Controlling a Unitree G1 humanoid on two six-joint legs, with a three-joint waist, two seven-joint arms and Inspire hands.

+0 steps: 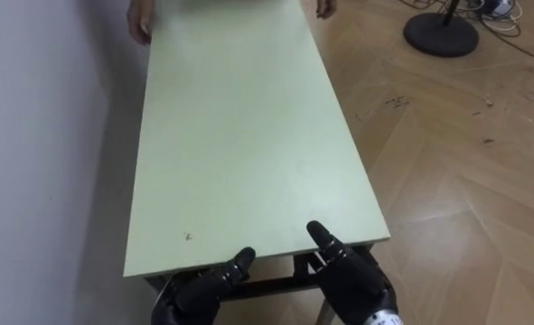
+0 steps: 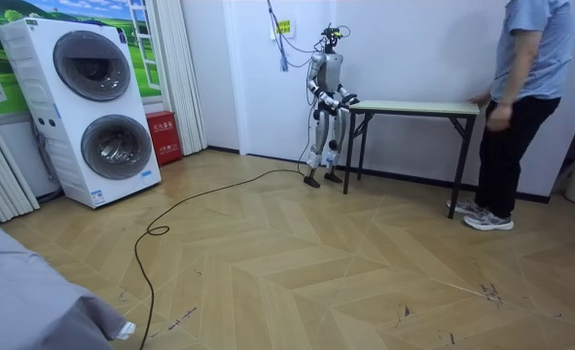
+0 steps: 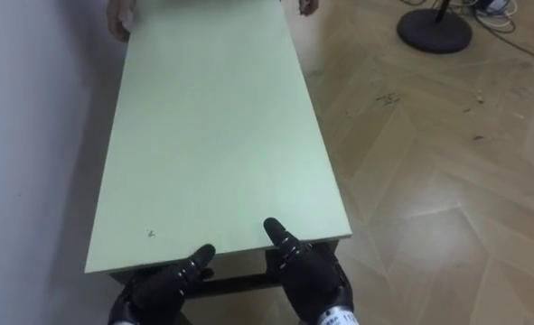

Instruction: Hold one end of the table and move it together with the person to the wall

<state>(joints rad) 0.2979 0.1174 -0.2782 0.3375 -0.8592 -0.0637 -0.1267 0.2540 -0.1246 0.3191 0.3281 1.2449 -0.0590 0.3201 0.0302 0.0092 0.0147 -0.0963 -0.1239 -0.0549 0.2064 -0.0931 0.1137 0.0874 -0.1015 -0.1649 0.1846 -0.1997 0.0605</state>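
Right robot hand [image 1: 361, 280] sits at the near short edge of the long pale-green rectangular tabletop [image 1: 248, 135]. Its thumb lies over the top; the fingers go under the edge, out of sight, so it reads as a pinch on the edge. Left robot hand [image 1: 199, 291] does the same, w/ its thumb barely past the lip. Both hands are close together near the middle of that end, above the dark metal frame [image 1: 276, 287]. The tabletop runs away from the robot, w/ its left long side just beside the white wall [image 1: 41, 135]. At the far end one of the person's hands [image 1: 140, 23] is at the wall-side corner; the other hangs free. In the room view the person [image 2: 521, 97] stands at the room view's right end, the robot at the left end, and the legs look down on the wooden parquet floor [image 1: 465, 181]. Risks from here:

- The left thumb's shallow hold could slip if the person lifts or pulls faster than the robot.
- Hands set so near each other give poor control vs twist, so the tabletop could swing and scrape the wall.
- Uneven lift heights would tilt the load and tug the standing robot off balance.
- The black round stand base [image 1: 440, 34] near the far right could catch a leg or the person's foot.
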